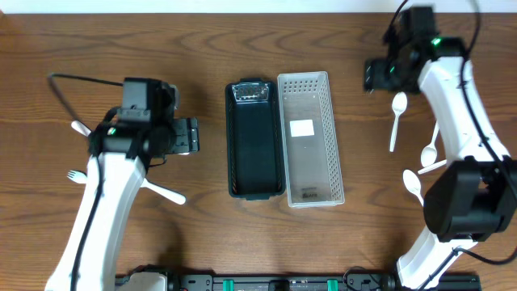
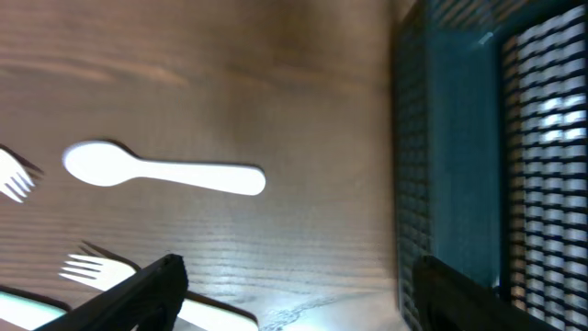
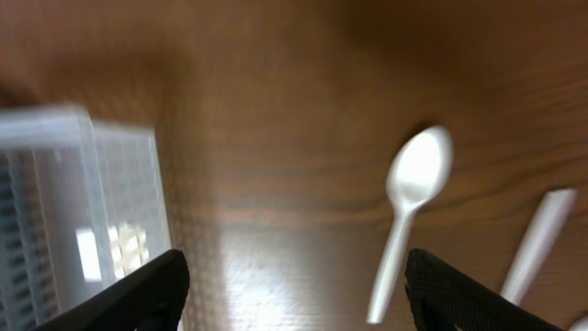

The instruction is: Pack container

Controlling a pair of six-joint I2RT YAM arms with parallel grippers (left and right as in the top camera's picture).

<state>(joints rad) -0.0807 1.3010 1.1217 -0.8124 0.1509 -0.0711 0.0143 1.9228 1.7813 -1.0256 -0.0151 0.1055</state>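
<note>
Overhead: dark bin (image 1: 255, 141) at table centre, long axis 12-to-6 o'clock. Clear bin (image 1: 310, 137) is at its 3 o'clock, parallel, long walls touching or nearly so; I cannot tell which. Both look unfilled, apart from a white label (image 1: 302, 128) on the clear bin's floor and a glossy patch at the dark bin's 12 o'clock end that I cannot identify. Left gripper (image 1: 190, 136) is at the dark bin's 9 o'clock, near it but apart, pointing toward 3 o'clock. In the left wrist view its fingers (image 2: 138, 294) are spread wide with one fork's handle on the table between them and nothing held; a spoon (image 2: 165, 172) lies flat beyond them and two forks (image 2: 92, 268) sit at the left edge, with the dark bin's mesh wall along the right. Right gripper (image 1: 370, 75) is at the clear bin's 2 o'clock, just off its far corner. In the right wrist view its fingers (image 3: 478, 299) are also wide apart and hold nothing; a white spoon (image 3: 411, 207) lies between their lines on the wood, untouched. Three spoons (image 1: 429, 149) lie at 3 o'clock of the clear bin, well apart from it. Picture blurred in both wrist views.
</note>
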